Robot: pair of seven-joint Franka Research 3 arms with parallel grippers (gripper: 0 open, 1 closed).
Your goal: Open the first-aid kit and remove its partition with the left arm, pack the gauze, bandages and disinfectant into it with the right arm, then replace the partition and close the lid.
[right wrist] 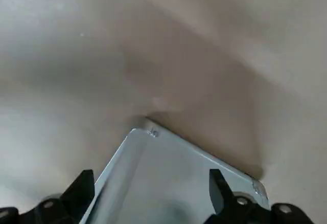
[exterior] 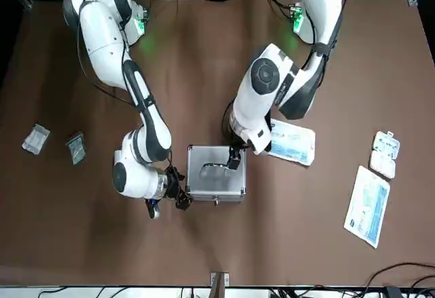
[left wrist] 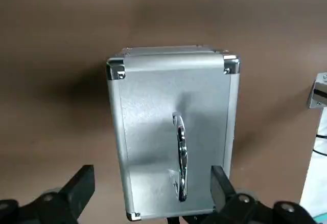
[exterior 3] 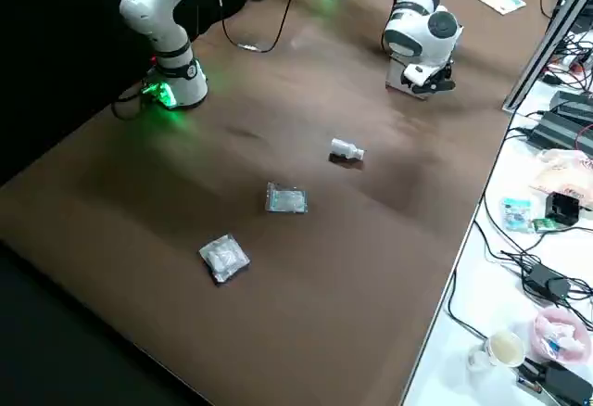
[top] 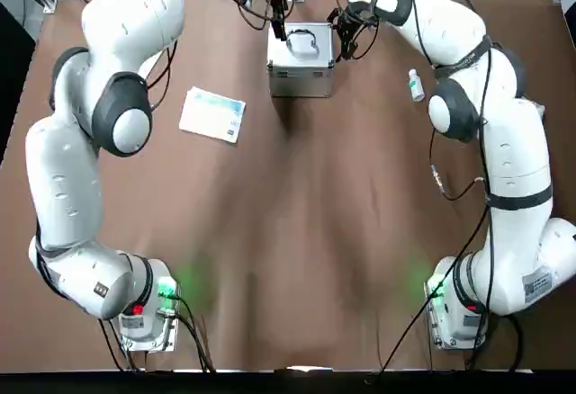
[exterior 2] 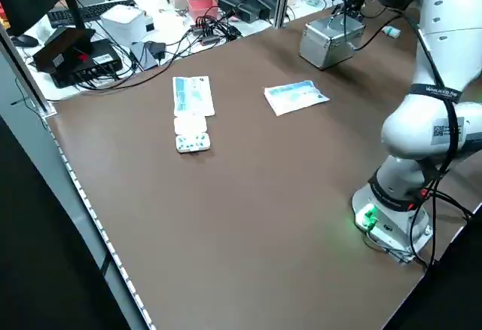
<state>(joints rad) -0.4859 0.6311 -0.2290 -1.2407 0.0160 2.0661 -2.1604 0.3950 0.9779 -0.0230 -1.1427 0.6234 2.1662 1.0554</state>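
The silver first-aid kit (top: 301,59) stands shut at the far middle of the brown surface (top: 297,232), its lid (left wrist: 173,132) down with the handle on top. The left gripper (left wrist: 148,196) hangs over the lid, fingers spread wide, holding nothing. The right gripper (right wrist: 148,196), also open, sits just beside the kit. The disinfectant (top: 415,85) lies well apart, near the right arm (top: 504,160).

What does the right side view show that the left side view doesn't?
Only the right side view shows two small packets on the table. The left side view shows the blue-and-white packet, a second printed packet and a small white pack by it. Both show the closed case, largely hidden behind the right arm in the right side view.
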